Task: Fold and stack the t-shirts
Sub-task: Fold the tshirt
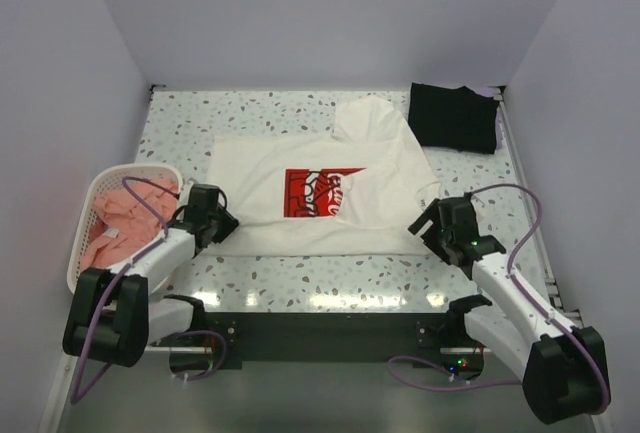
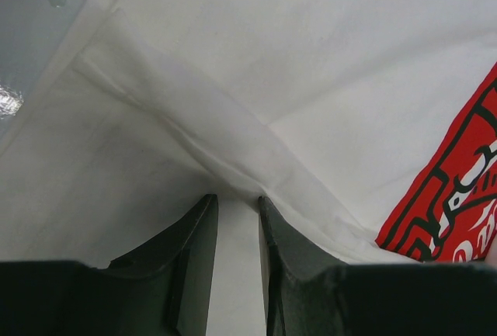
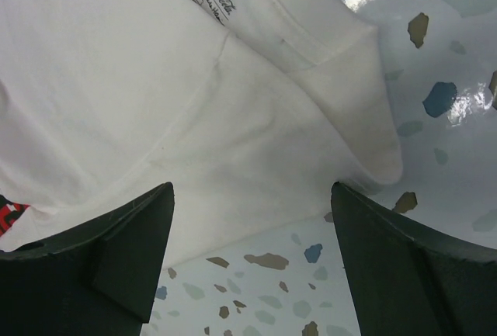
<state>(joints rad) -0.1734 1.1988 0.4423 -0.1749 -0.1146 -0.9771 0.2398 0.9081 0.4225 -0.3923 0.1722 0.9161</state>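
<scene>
Left hand (image 2: pixel 238 200) — fingers a narrow gap apart, white cloth showing in the gap at a folded seam; we cannot tell if it pinches. It sits at the near-left hem of the white t-shirt (image 1: pixel 262 188), which is spread on the bench (image 1: pixel 330 278), red print (image 1: pixel 320 193) up, right side folded over. Right hand (image 3: pixel 251 190) — fingers wide apart, holding nothing, at the shirt's near-right corner. We see the black t-shirt (image 1: pixel 455 116) folded at the far-right corner, well apart. Pink t-shirts (image 1: pixel 115 221) are heaped in the basket (image 1: pixel 135 167) at left.
</scene>
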